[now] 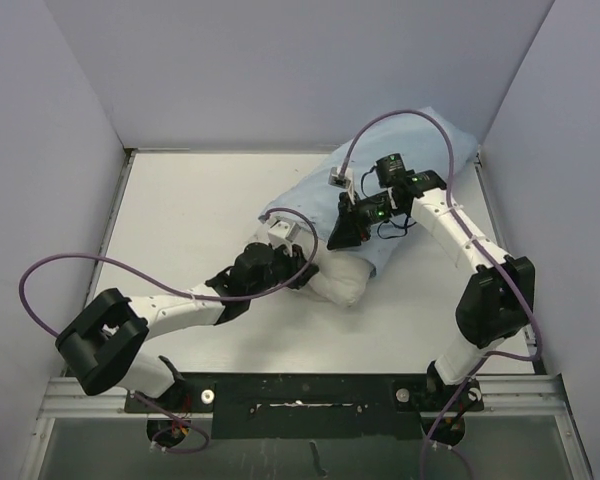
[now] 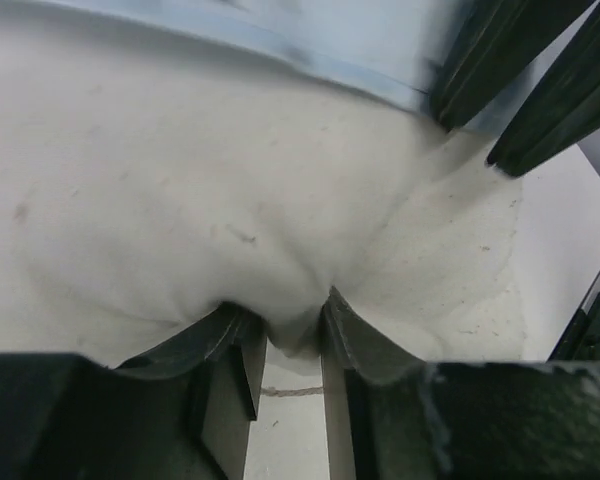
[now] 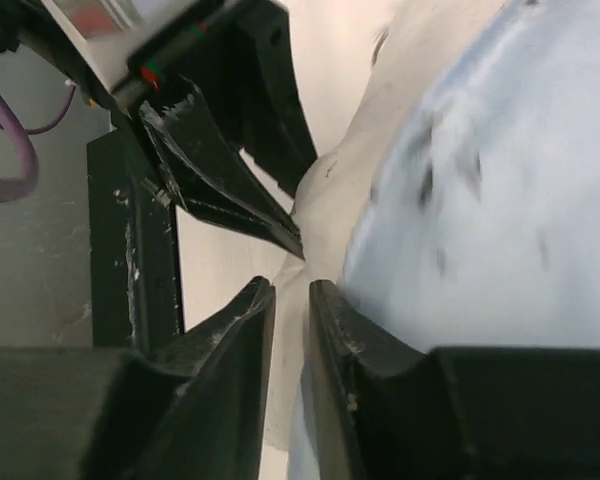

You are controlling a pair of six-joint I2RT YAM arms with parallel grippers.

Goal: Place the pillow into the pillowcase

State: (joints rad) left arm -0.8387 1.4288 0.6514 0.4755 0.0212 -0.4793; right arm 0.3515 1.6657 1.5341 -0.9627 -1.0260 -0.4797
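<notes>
The light blue pillowcase (image 1: 412, 165) lies at the back right of the table. The off-white pillow (image 1: 346, 280) is partly inside it, with its near end sticking out toward the left arm. My left gripper (image 1: 302, 277) is shut on a fold of the pillow's near end (image 2: 180, 200); the pinch shows between its fingertips (image 2: 335, 315). The pillowcase hem (image 2: 320, 45) crosses the top of the left wrist view. My right gripper (image 1: 340, 235) sits at the pillowcase opening, its jaws nearly together on the blue hem (image 3: 480, 180). The left fingers (image 3: 235, 185) are just on the near side of it.
Grey walls enclose the table (image 1: 190, 220) on the left, back and right. Purple cables (image 1: 75, 262) loop over both arms. A metal rail (image 1: 300, 385) runs along the near edge. The two grippers are very close together.
</notes>
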